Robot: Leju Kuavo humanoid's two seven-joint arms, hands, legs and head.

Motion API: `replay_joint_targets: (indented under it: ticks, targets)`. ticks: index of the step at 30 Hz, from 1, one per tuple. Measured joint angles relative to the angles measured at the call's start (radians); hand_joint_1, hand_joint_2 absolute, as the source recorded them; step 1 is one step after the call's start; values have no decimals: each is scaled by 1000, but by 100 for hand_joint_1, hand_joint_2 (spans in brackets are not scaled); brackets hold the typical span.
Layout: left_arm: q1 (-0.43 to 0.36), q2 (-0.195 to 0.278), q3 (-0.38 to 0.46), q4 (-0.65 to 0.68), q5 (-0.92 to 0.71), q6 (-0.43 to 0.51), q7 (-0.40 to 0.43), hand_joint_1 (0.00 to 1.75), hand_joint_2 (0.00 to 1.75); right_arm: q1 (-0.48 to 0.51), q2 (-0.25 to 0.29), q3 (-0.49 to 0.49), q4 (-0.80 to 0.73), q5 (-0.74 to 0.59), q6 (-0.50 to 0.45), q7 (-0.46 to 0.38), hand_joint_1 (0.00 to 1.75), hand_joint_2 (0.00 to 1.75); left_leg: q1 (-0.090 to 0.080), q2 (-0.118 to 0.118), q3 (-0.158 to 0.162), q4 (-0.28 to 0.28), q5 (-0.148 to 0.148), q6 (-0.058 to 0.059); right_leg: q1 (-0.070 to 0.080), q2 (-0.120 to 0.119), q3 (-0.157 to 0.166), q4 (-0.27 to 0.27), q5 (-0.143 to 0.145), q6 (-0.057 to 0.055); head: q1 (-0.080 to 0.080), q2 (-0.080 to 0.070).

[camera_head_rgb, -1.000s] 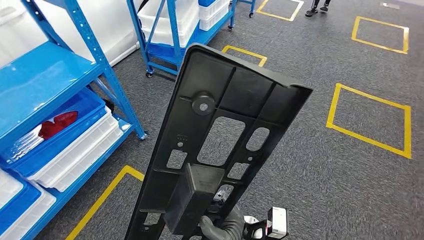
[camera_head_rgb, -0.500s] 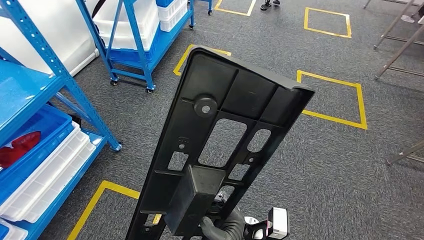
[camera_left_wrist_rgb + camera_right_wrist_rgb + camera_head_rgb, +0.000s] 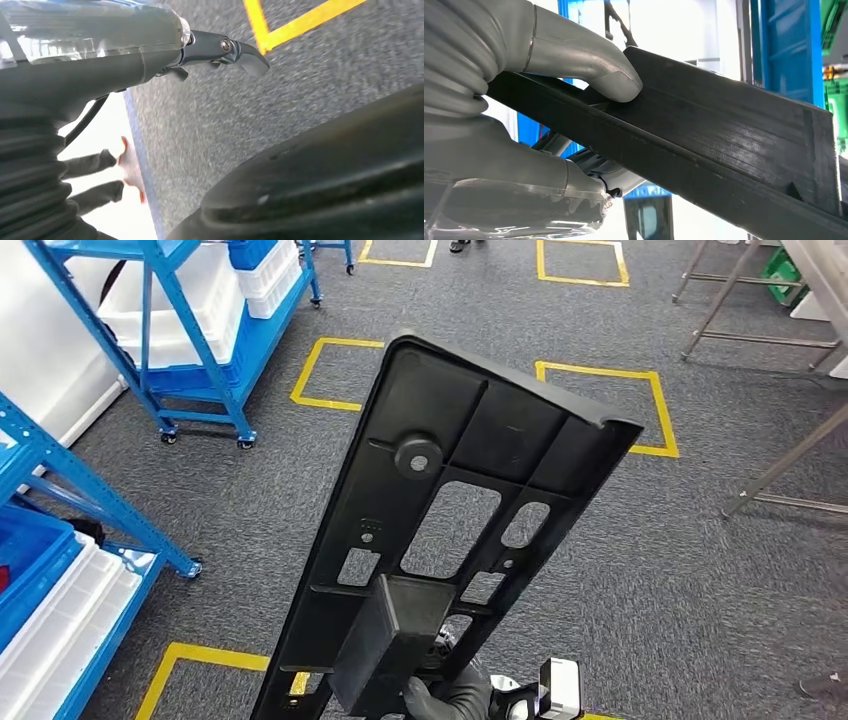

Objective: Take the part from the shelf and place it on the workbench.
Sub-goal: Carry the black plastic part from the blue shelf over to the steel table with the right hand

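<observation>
Below the part (image 3: 440, 540), right hand (image 3: 450, 695) grips its lower end, thumb (image 3: 589, 65) pressed on its edge; left hand (image 3: 100, 65) hangs, grasp indeterminate.

Blue shelving (image 3: 190, 360) stands left, metal table legs (image 3: 770, 475) right, open carpet (image 3: 700, 570) between.

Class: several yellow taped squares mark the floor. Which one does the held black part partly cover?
The yellow square just beyond the part; the part's top corner overlaps it.
</observation>
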Motion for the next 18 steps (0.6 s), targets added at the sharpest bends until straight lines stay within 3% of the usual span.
replay_joint_targets:
  ticks: [1,3,5,7,9,11,13,14,15,18]
  targets:
    - [0,0,0,0,0,0,0,0,175,0,0,0,0,0,0,0,175,175,2,-7,24,-60,40,0,-1,16,2,3,-1,2,0,0]
    - [0,1,0,0,0,-1,0,0,175,0,0,0,0,0,1,0,175,175,7,-45,81,-194,99,2,-2,43,-1,13,-6,10,0,0]
    - [-1,1,0,0,0,-1,1,0,175,1,0,0,0,-1,2,0,175,175,7,-69,103,-248,111,14,-2,65,-11,21,-8,23,0,0]
    - [-2,1,0,0,1,-4,3,0,175,3,0,0,0,-2,3,0,175,175,4,-54,104,-252,112,30,-5,78,-17,22,-7,37,0,0]
    - [0,0,0,0,1,-9,8,0,175,3,0,0,-1,-3,5,-1,175,175,4,-31,105,-258,117,45,-4,37,-32,54,-27,46,0,0]
    - [2,0,0,0,1,-12,14,0,175,3,0,0,-2,-5,7,-2,175,175,2,-5,105,-261,117,55,-4,-28,-85,163,-87,52,0,0]
    - [3,0,0,0,1,-13,23,0,175,2,-1,0,-1,-8,9,-2,175,175,-2,22,103,-261,115,58,-7,-49,-149,287,-140,58,0,0]
    - [3,0,0,0,1,-13,28,0,175,3,-1,0,-1,-10,9,-2,175,175,-3,35,103,-260,114,58,-7,-51,-160,310,-141,58,0,0]
    - [3,0,0,0,1,-14,33,0,175,3,-1,0,0,-11,9,-2,175,175,-5,48,104,-260,113,58,-7,-54,-150,292,-124,57,0,0]
    - [4,-1,0,0,1,-16,47,0,175,-1,-1,0,0,-13,9,-2,175,175,-10,78,110,-260,108,53,2,-96,-39,90,-41,41,0,0]
